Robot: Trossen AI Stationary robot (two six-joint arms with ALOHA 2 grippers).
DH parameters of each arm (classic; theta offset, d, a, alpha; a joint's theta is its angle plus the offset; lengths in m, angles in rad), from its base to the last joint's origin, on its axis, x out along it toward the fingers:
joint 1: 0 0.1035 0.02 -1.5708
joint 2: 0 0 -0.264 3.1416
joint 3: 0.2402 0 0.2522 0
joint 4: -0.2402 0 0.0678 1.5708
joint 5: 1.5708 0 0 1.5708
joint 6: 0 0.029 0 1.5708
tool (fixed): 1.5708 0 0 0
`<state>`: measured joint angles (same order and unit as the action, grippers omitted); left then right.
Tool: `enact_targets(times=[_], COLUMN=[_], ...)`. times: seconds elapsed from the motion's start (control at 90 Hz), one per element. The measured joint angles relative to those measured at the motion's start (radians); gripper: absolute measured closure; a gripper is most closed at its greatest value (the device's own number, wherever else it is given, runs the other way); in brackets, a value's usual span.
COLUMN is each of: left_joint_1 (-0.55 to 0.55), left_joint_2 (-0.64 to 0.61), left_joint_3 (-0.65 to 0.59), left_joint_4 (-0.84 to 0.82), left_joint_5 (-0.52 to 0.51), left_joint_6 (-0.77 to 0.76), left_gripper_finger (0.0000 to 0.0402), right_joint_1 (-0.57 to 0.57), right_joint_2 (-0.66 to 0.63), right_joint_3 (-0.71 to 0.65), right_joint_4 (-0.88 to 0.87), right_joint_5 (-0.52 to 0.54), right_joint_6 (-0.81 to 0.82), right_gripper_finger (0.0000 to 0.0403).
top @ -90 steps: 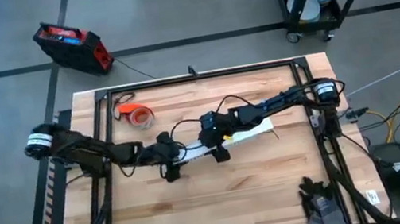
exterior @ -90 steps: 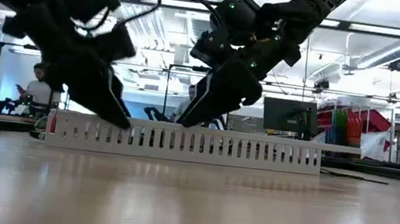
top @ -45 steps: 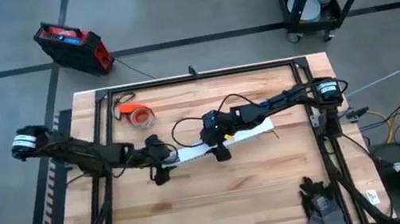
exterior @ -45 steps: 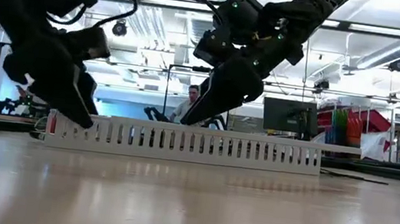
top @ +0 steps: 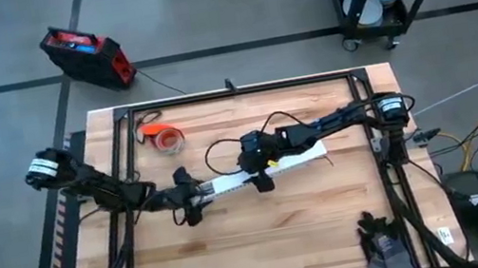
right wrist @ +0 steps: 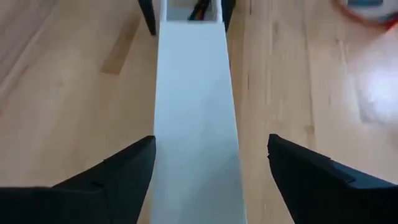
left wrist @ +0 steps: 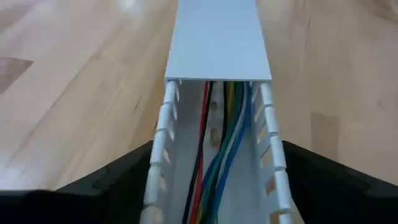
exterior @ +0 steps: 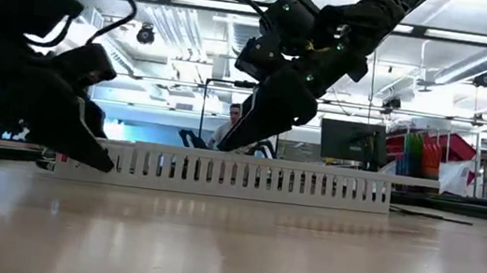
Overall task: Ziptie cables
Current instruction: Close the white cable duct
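A long white slotted channel (top: 305,156) lies across the table's middle. The cables (left wrist: 217,163), red, green, blue, yellow and dark, run inside its open left part. A flat white lid (right wrist: 196,118) covers the rest. My left gripper (top: 190,206) is open and low at the channel's left end, one finger on each side of it. My right gripper (top: 263,180) is open over the lidded middle and straddles the lid (exterior: 250,159). The ziptie is out of view. My left gripper has a finger close beside each slotted wall (left wrist: 163,134) at the channel's left end. I cannot tell whether the fingers touch the walls. They come slanting down from the table's left and lie along the channel, which rests on the table.
An orange tape roll (top: 166,142) lies at the far left of the table. A black frame (top: 233,93) borders the table's far and side edges. A person (exterior: 234,121) stands in the room beyond the table. Bare wood stretches along the near side.
My left gripper has slid toward the table's left edge along the channel and dropped lower, down to the channel's left end. The channel has stayed where it was.
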<state>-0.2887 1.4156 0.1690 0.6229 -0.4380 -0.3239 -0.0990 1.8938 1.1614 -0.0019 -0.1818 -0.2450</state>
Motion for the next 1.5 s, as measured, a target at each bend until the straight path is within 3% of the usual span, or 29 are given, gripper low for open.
enact_targets(times=[0.367,0.578,0.778,0.911,1.233,1.444,1.5], left_joint_1=[-0.086,-0.089,-0.094,-0.099,-0.094,-0.087,-0.086], left_joint_2=[0.259,0.445,0.666,0.699,0.649,0.662,0.663], left_joint_3=[-0.129,-0.098,-0.07,-0.065,-0.062,-0.034,-0.024], left_joint_4=[0.489,0.675,0.948,0.953,0.948,0.944,0.935], left_joint_5=[-0.149,-0.167,-0.176,-0.206,-0.2,-0.173,-0.175], left_joint_6=[0.025,0.064,0.063,0.026,0.137,0.114,0.113], left_gripper_finger=[0.0091,0.0091,0.0092,0.0092,0.0096,0.0182,0.0186], right_joint_1=[0.002,0.0,0.001,0.002,0.003,0.012,0.011], right_joint_2=[0.0,0.0,0.0,0.0,0.007,0.008,0.008], right_joint_3=[-0.005,-0.004,-0.007,-0.018,-0.042,-0.045,-0.042], right_joint_4=[0.066,0.111,0.109,0.105,0.111,0.111,0.112], right_joint_5=[0.0,0.019,0.026,0.025,-0.035,-0.037,-0.046], right_joint_6=[0.017,0.022,0.02,0.022,0.037,0.061,0.075], right_gripper_finger=[0.0116,0.0107,0.0108,0.0117,0.0132,0.0124,0.0118])
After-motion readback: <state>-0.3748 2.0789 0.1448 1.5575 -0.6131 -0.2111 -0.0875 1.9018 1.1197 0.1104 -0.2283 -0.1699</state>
